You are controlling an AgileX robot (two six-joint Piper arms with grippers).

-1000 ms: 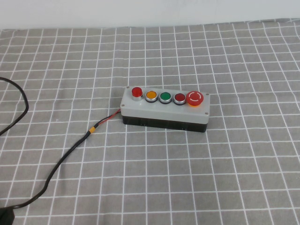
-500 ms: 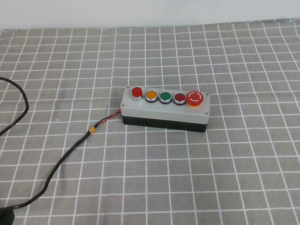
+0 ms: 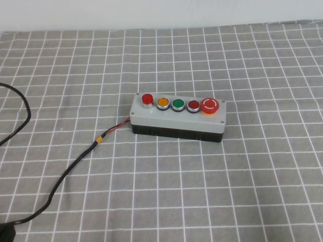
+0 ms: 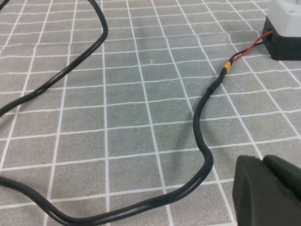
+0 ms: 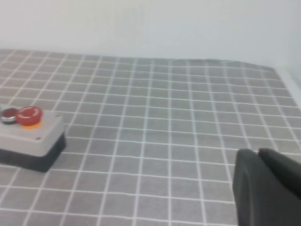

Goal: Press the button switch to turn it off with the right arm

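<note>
Centre of high view sat grey-topped, black-based oblong button switch (image 3: 177,118), untouched, w/ black cable (image 3: 70,167) trailing lower left. Left gripper (image 4: 268,190) and right gripper (image 5: 265,188) showed at their wrist views' lower right; both clenched.

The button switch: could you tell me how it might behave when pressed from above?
The button switch looks low and wide-based, so tipping seems unlikely. It might slide slightly on the checked cloth. Its floppy black cable should barely resist. Only the left pincer's tip shows in the high view.

Your only obstacles are the button switch (image 3: 177,118) mid-table and its black cable (image 3: 60,177) snaking toward the table's left edge (near corner too); only the right gripper sits off the high view.
</note>
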